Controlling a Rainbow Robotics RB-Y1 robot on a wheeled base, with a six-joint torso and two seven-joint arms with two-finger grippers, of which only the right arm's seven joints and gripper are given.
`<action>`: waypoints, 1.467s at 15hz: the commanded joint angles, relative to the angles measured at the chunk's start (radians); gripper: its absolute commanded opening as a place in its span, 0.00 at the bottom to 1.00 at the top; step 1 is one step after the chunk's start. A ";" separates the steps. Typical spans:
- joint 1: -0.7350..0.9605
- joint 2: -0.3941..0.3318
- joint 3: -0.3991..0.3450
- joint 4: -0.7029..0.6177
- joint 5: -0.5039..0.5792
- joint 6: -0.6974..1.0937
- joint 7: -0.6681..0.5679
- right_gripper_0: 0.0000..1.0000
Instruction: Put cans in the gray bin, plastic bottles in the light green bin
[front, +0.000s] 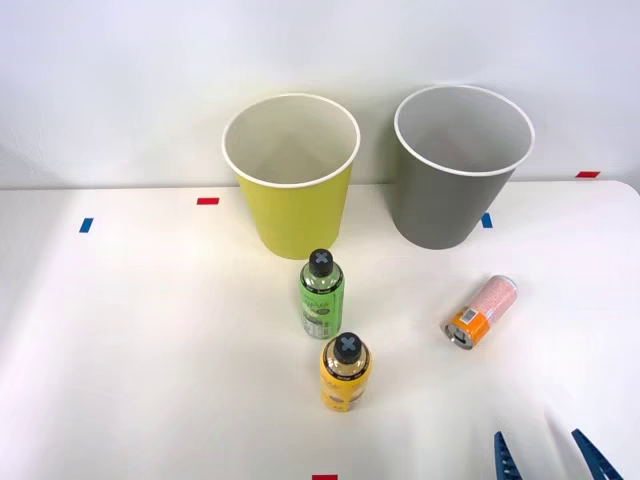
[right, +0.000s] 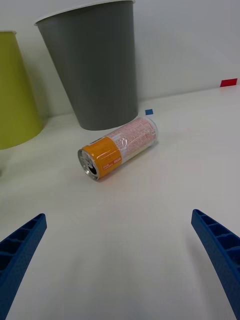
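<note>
White table (front: 150, 350) with two bins standing upright at its far side against the wall. Landmark for all positions: the gray bin (front: 458, 170).

- Light green bin (front: 292, 180): to the left of the gray bin, a small gap between them, both open-topped with white rims. Nothing visible inside either one, though their floors cannot be seen.
- Pink-white can (front: 482, 311): lying on its side on the table just in front of the gray bin, slightly to its right. The orange end with the silver top points toward the robot, and the pale end points back toward the bin. Not touching the bin.
- Green-labelled bottle (front: 322, 294): upright, black cap, in front of and to the left of the gray bin, close to the foot of the light green bin.
- Yellow-orange bottle (front: 345, 372): upright, black cap, further forward from the gray bin than the green-labelled bottle and just in front of it, roughly in line.
- Right gripper (right: 120, 260): well in front of the gray bin, above the table on the near side of the lying can. Its blue ribbed fingers (right: 22, 250) are spread wide apart and hold nothing; the can lies beyond them, untouched.
- Small red and blue tape marks (front: 207, 201) on the table near the bins
</note>
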 joint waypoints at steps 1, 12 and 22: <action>0.000 0.000 0.000 0.000 0.000 0.000 0.000 1.00; 0.000 0.000 0.000 0.000 0.000 0.000 0.000 1.00; 0.000 0.000 0.000 0.000 0.000 0.000 0.000 1.00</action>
